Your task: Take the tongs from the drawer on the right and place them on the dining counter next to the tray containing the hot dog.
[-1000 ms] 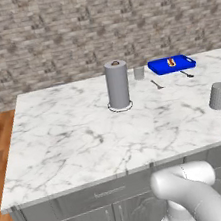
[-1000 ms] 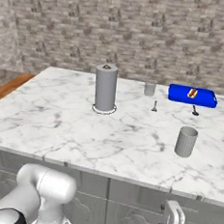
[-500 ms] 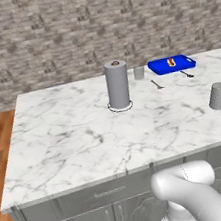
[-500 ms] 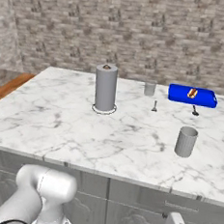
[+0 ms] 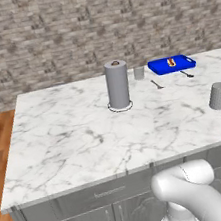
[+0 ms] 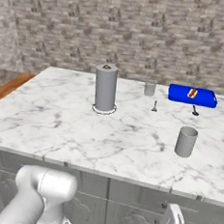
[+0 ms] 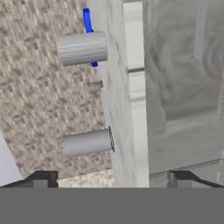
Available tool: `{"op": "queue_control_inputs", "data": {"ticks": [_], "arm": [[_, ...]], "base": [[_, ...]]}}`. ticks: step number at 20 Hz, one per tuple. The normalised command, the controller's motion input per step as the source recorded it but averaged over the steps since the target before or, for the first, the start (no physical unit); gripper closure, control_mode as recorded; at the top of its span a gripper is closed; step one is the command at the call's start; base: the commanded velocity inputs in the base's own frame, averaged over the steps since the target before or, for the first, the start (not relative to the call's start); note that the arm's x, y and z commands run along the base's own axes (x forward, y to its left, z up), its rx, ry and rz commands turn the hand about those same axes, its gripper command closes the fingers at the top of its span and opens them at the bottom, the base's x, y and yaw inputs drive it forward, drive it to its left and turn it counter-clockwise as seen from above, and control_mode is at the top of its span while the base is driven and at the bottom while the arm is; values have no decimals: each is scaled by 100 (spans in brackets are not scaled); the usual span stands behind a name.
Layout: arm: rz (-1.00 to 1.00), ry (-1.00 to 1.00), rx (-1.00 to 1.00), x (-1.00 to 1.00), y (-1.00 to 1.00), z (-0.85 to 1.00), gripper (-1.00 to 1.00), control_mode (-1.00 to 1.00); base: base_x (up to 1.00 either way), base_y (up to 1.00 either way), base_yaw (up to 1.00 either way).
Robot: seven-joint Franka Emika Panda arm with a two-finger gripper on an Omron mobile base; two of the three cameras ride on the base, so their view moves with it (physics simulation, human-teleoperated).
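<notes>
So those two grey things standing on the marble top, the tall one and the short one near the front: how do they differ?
The tall cylinder is much taller than the grey cup. The cylinder is closed on top with a small dark knob and stands on a thin ring base; the cup is open-topped and sits straight on the dining counter. The cylinder stands toward the middle; the cup is nearer the front edge, on the blue tray's side. Both are grey, round and upright.
</notes>
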Motion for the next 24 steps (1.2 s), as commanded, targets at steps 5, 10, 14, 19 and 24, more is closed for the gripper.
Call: {"op": "queue_control_inputs", "data": {"ticks": [5, 10, 14, 19, 24], "arm": [[0, -10, 0, 22, 0, -33, -100, -100], [0, -11, 0, 6, -8, -46, -100, -100], [0, -14, 0, 5, -8, -31, -100, -100], [0, -16, 0, 14, -13, -25, -100, -100], [0, -18, 0, 6, -21, -27, -100, -100]], "base": [[0, 0, 0], [0, 0, 0], [0, 0, 0], [0, 0, 0], [0, 0, 0]]}}
